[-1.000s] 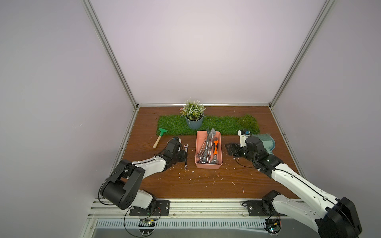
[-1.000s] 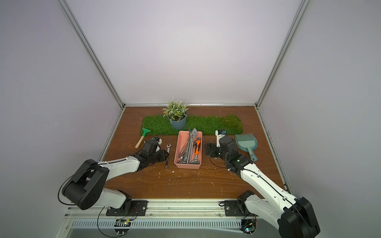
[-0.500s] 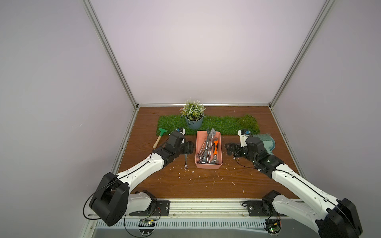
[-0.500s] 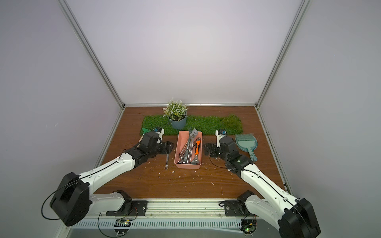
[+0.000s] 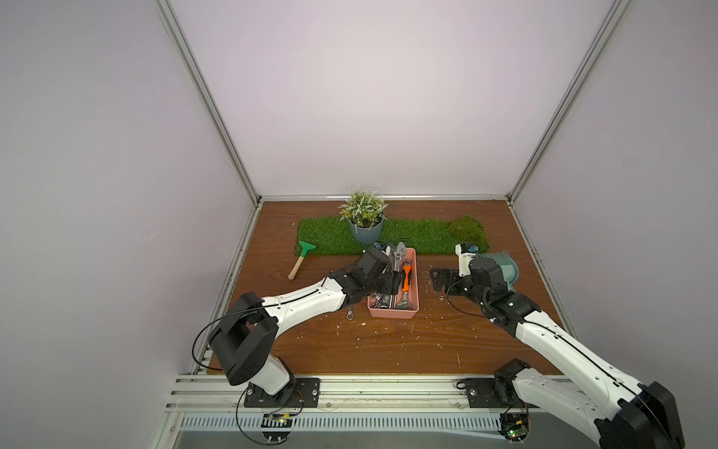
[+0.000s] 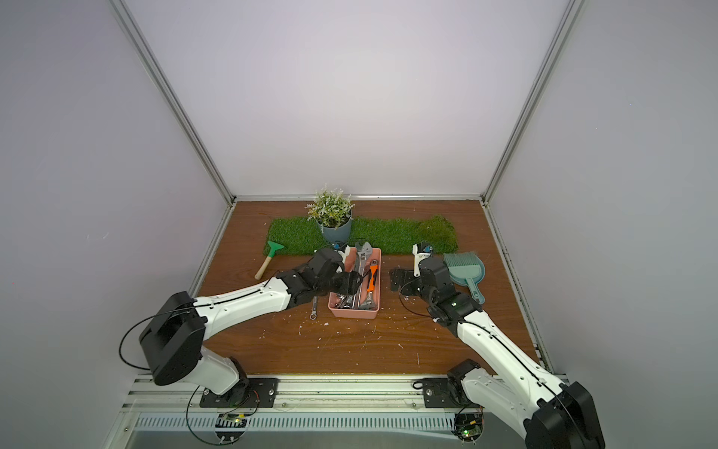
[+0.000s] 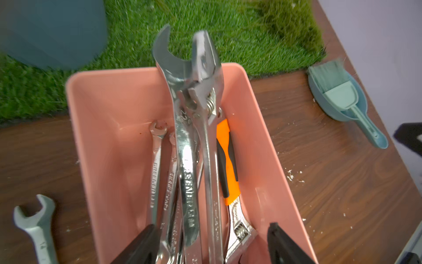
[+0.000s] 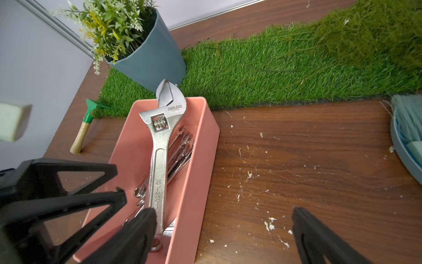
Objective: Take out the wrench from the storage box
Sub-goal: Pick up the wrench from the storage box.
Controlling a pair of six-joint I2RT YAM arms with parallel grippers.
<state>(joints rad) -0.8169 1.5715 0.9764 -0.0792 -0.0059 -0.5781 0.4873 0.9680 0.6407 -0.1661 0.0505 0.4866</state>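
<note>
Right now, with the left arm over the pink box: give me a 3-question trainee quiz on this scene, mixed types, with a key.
1. True or false: the left gripper hangs open over the storage box, holding nothing.
2. Pick one. The loose wrench lies:
A. on the grass mat
B. on the table, beside the storage box on its left side
C. in the dustpan
3. Fill in: one wrench in the storage box has a coloured grip, which is mainly ____.

Key
1. True
2. B
3. orange
</note>
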